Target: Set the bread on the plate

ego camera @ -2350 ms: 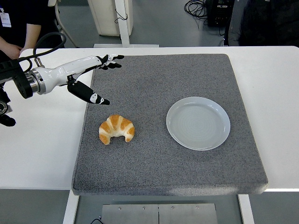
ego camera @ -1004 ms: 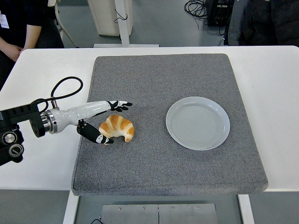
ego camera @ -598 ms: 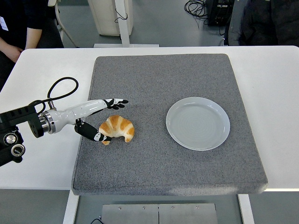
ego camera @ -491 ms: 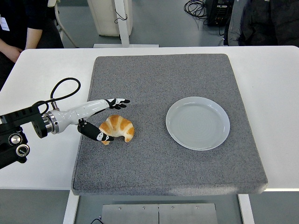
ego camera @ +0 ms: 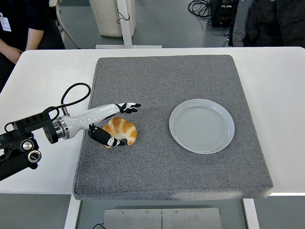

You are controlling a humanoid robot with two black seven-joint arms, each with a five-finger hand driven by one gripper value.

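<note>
A golden croissant [ego camera: 122,130] lies on the grey mat [ego camera: 167,162], left of centre. My left hand [ego camera: 119,125] reaches in from the left and brackets the bread. Its fingers [ego camera: 127,107] stretch out above the bread's far side, and its thumb [ego camera: 107,139] lies along the near left side. The hand is spread and does not clasp the bread. A round pale plate [ego camera: 202,125] rests bare on the mat to the right. My right hand is out of view.
The mat covers the middle of the white table [ego camera: 38,90]. A person in dark clothes [ego camera: 21,24] stands at the top left beyond the table. A black cable [ego camera: 71,95] loops over my left forearm.
My left hand came down from the mat's far left to the croissant, then slid a little to the right around it. The croissant and plate have stayed in place.
</note>
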